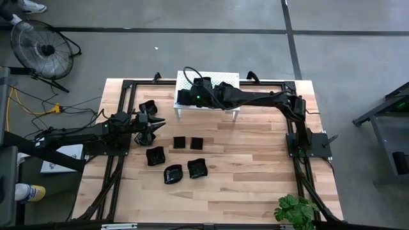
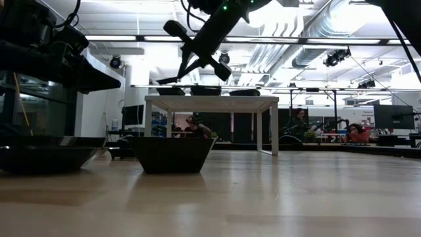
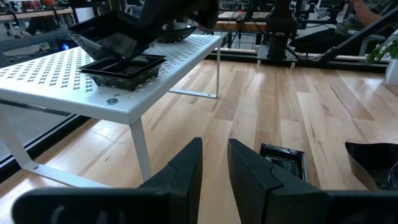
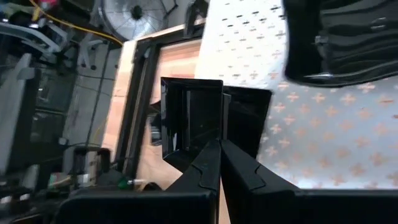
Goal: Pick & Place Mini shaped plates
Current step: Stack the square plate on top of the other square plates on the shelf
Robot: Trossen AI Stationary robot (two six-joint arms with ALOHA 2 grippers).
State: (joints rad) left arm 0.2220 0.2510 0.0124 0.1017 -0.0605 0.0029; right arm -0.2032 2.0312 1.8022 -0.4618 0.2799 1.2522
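Over the white perforated stand (image 1: 208, 96), the right tool (image 4: 219, 149) is clenched on a tilted square plate (image 4: 193, 118), above another square plate (image 3: 124, 65) lying there. Six plates sit on the table (image 1: 255, 172). Left tool (image 3: 214, 165), fingers slightly apart and empty, hovers near the table's left edge.

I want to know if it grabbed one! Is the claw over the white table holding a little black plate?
Yes. The right gripper is shut on a square plate, tilted above the white stand.
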